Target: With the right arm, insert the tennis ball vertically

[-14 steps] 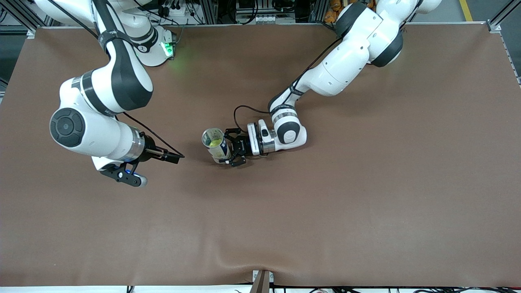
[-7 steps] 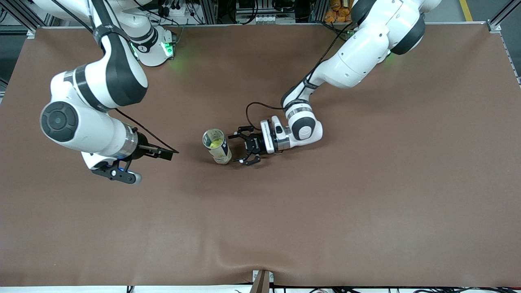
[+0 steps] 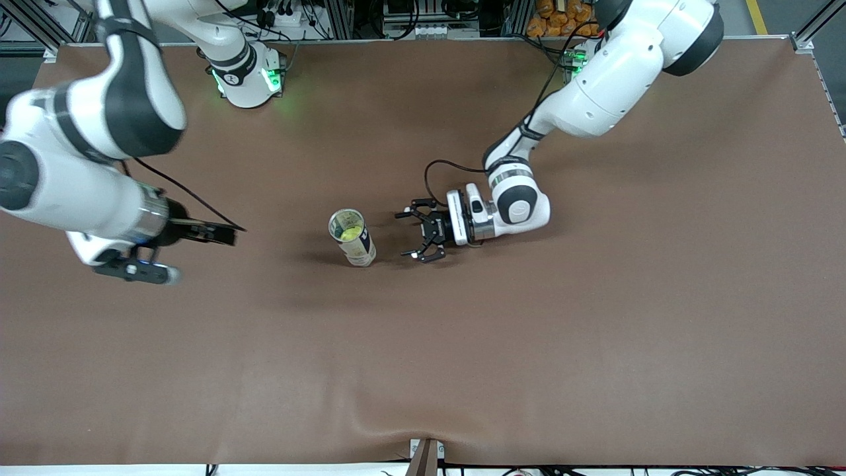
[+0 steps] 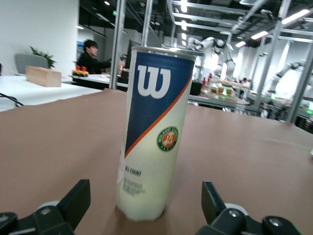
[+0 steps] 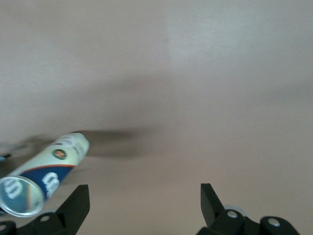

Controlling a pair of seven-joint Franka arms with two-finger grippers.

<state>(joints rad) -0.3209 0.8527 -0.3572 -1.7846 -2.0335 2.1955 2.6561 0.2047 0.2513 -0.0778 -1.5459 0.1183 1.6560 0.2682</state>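
A tennis ball can stands upright on the brown table, its open top up, with the yellow tennis ball inside it. My left gripper, with black claw fingers, is open and empty. It lies low beside the can toward the left arm's end, a small gap away. In the left wrist view the can stands just ahead of the open left gripper. My right gripper is open and empty over bare table toward the right arm's end. The right wrist view shows the can off to one side of the right gripper.
The brown table cover has a raised wrinkle at the edge nearest the front camera. The arm bases stand along the table edge farthest from that camera.
The left gripper has drawn back from the can toward the left arm's end. The right arm has swung away from the can toward its own end. The can has stayed upright.
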